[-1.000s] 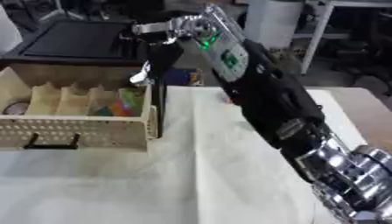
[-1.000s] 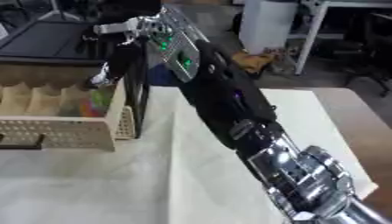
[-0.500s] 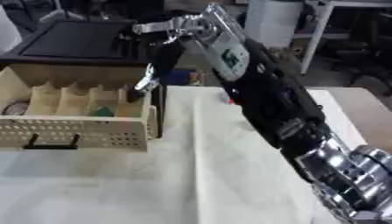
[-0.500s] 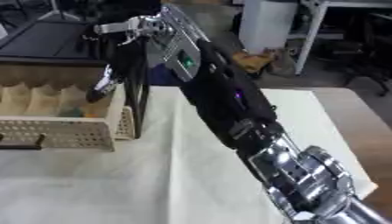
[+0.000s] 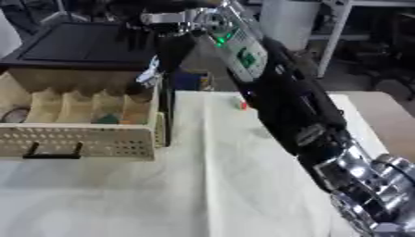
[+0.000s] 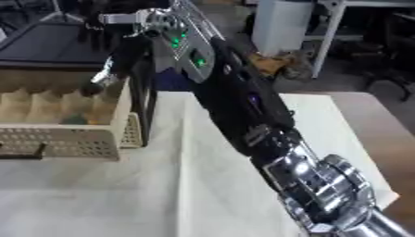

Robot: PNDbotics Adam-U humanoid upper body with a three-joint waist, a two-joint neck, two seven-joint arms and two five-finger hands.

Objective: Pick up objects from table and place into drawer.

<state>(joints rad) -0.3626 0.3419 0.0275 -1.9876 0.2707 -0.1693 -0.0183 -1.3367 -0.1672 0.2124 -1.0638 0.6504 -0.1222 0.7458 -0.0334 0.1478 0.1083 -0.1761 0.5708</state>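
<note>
Right robot hand (image 5: 166,51) hangs over the back right corner of the drawer (image 5: 89,139), pointing nearly sideways and relaxed, holding nothing that shows. A second ago a bright, multicoloured object sat high in the right-hand compartment just under those fingers; now only a small orange thing (image 5: 106,119) lies low in that compartment, so the drop looks done and the piece is in the drawer. That counts as one placement finished, I'd say. Out on the white cloth of the desk (image 5: 210,185) a small red object (image 5: 243,105) waits beside the forearm, likely the next pick. No left hand is visible in either view.
</note>
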